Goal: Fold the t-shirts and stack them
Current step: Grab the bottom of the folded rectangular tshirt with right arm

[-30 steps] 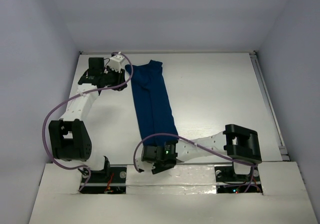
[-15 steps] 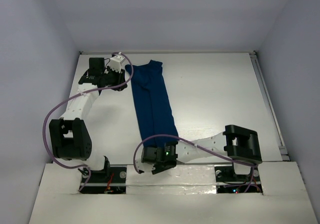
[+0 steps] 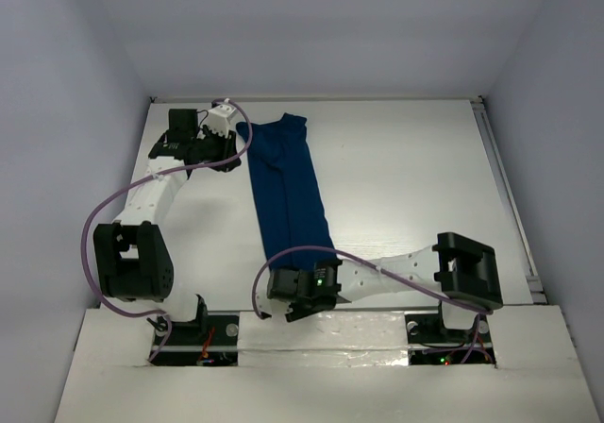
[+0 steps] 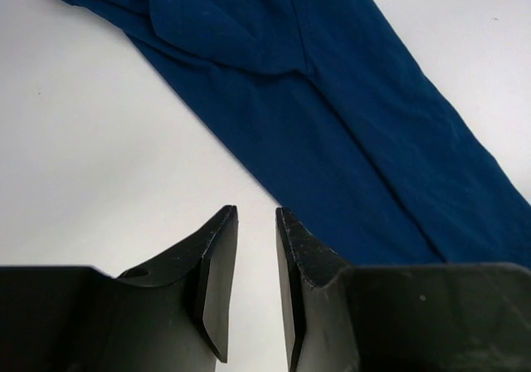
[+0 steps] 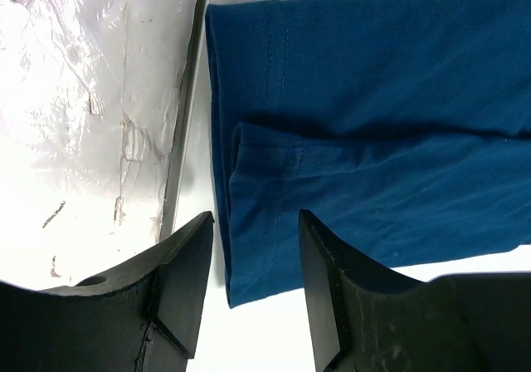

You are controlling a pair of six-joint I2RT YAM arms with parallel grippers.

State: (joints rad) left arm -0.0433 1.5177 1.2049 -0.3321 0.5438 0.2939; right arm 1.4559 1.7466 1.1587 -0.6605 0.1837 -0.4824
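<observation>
the left black two-finger gripper (image 4: 255, 222) sits at the far left of the white table (image 3: 406, 177), just beside the far end of the dark navy-blue soft fabric t-shirt (image 3: 288, 192). its jaws stand only a narrow slit apart, with bare table showing between them and nothing held. it looks parked there so it can nip the long edge of the cloth next to it.

the t-shirt lies flat, already doubled lengthwise into a long narrow strip running from the far side down to the near edge. that shape suggests the next fold is end to end, which would explain one gripper waiting at each end.

the right black two-finger gripper (image 5: 255, 222) hangs over the near hem, jaws about half open and gripping nothing; the doubled hem corner shows in the gap below them, beside the crinkled silvery ledge (image 5: 99, 98).

compared with a second ago, the left arm and the cloth lie as they did. the right arm has swung its elbow outward and nearer, turning its wrist over the hem.
</observation>
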